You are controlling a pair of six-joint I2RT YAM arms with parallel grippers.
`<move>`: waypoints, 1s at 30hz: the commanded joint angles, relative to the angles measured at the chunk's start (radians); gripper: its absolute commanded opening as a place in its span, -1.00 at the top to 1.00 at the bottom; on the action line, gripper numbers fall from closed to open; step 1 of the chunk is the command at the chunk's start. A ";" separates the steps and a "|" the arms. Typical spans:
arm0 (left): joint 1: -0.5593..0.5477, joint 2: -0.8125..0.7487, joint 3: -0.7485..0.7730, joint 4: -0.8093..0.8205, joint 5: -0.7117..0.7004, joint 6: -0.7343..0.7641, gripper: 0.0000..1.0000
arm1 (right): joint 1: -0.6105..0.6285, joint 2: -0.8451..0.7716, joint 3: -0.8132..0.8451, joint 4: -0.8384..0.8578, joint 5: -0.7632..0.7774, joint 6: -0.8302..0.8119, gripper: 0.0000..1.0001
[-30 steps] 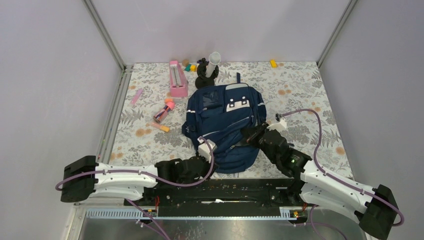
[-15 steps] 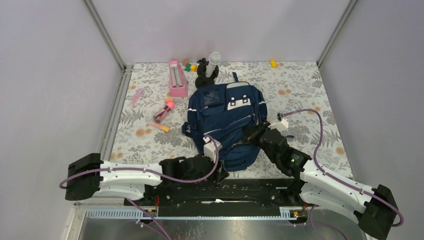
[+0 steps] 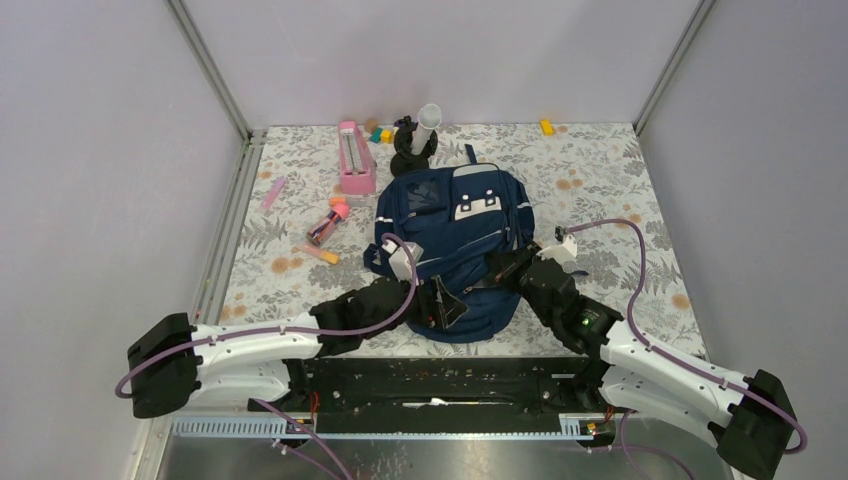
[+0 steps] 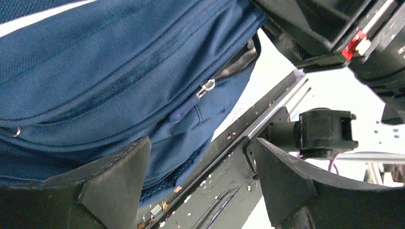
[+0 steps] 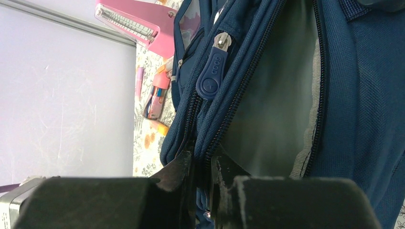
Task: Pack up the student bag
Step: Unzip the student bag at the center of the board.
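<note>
The student bag (image 3: pixel 450 235), a navy backpack with white-grey patches, lies flat in the middle of the table. My left gripper (image 3: pixel 446 305) hovers open over the bag's near end. In the left wrist view its fingers (image 4: pixel 114 186) stand wide apart around the bag's lower edge (image 4: pixel 95 71), with nothing held in the left gripper (image 4: pixel 200 179); a blue zipper pull (image 4: pixel 184 112) hangs just beyond. My right gripper (image 3: pixel 497 270) is at the bag's right side. It (image 5: pixel 203 167) is shut on the zippered edge of the opening, beside the grey lining (image 5: pixel 272 105) and another zipper pull (image 5: pixel 212 71).
A long pink box (image 3: pixel 355 158) and a black stand with a white tube (image 3: pixel 415 140) sit behind the bag. A pink marker (image 3: pixel 273 192), a pink-orange item (image 3: pixel 328 220) and an orange stick (image 3: pixel 320 254) lie at the left. Small blocks (image 3: pixel 381 134) and a yellow piece (image 3: pixel 546 126) are at the back.
My left gripper has opened wide and swung from the bag's near left edge rightward over its near end. The right gripper has kept its hold and place.
</note>
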 commanded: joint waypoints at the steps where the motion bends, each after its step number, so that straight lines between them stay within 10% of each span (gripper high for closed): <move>1: 0.027 0.022 -0.002 0.166 0.051 -0.082 -0.59 | -0.024 -0.026 0.012 0.116 0.106 -0.010 1.00; 30: 0.063 0.129 -0.053 0.423 0.151 -0.053 -0.53 | -0.024 -0.107 0.001 0.083 0.143 -0.058 1.00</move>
